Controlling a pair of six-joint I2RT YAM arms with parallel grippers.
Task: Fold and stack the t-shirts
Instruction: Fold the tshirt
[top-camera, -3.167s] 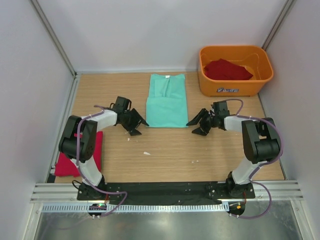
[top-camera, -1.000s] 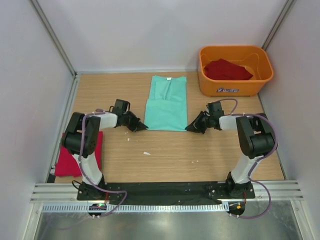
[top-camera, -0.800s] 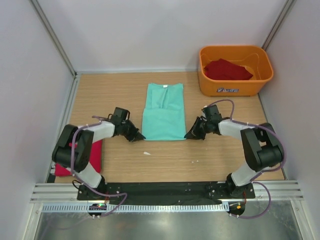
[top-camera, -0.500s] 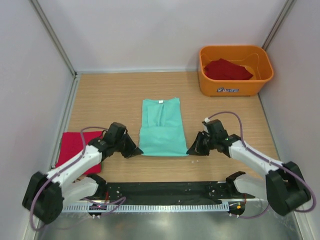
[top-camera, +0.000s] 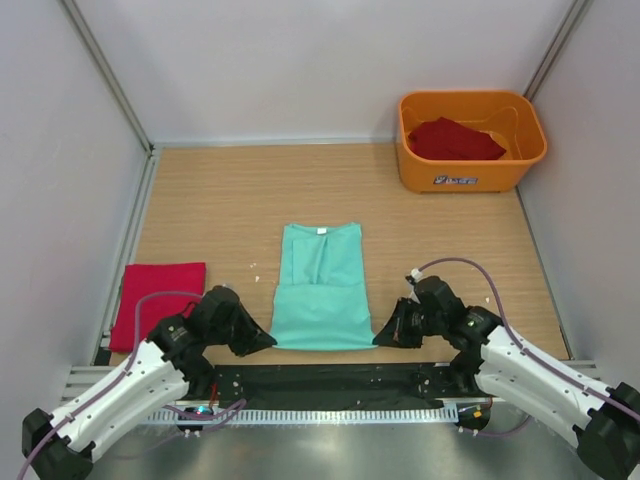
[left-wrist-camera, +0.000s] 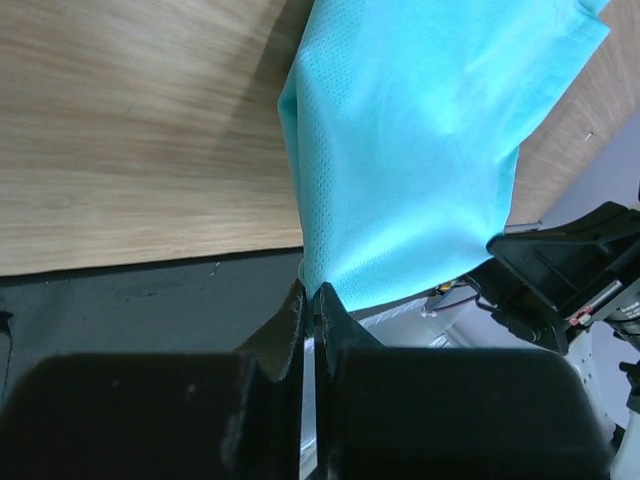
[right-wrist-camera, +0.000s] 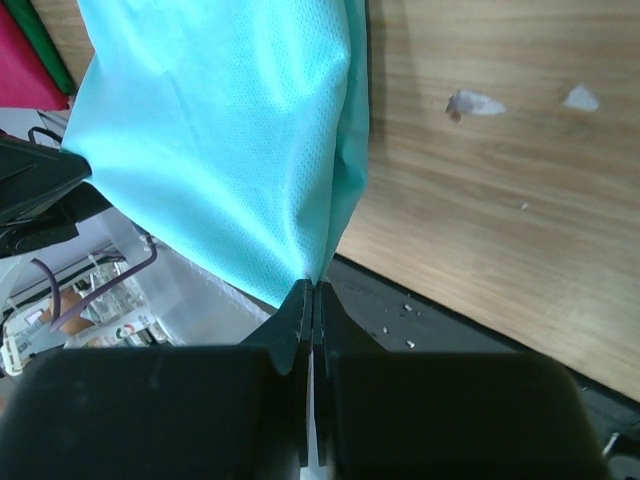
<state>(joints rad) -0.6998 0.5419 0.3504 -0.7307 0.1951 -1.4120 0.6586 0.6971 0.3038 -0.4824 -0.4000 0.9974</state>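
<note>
A mint-green cloth t-shirt (top-camera: 320, 285) lies on the wooden bench (top-camera: 220, 200), folded into a long narrow panel. It sits midway between the left and right edges and reaches down to the near edge. Its neck, with a small white label, points toward the far edge. The left claw (top-camera: 262, 340) is clamped on the shirt's near-left hem corner, and the right claw (top-camera: 385, 338) is clamped on the near-right hem corner. Both arms stretch low along the near edge, 1 on each side of the shirt.

In the left wrist view, the left claw (left-wrist-camera: 310, 300) has its 2 fingers pressed together with the corner of the mint-green cloth t-shirt (left-wrist-camera: 420, 150) caught between the tips. The cloth spreads away from them in a smooth sheet above the black base strip (left-wrist-camera: 120, 290) at the bench's near edge. In the right wrist view, the right claw (right-wrist-camera: 311, 292) is likewise closed tight on a corner of the mint-green cloth t-shirt (right-wrist-camera: 230, 130), where the edge shows doubled layers. 2 small white scraps (right-wrist-camera: 475, 102) lie on the wood just beside it.

A flat, folded deep red t-shirt (top-camera: 160, 300) lies by the left edge toward the near-left corner, apart from the mint-green one. An orange plastic tub (top-camera: 465, 178) stands in the far-right corner and holds a crumpled deep red t-shirt (top-camera: 455, 140).
</note>
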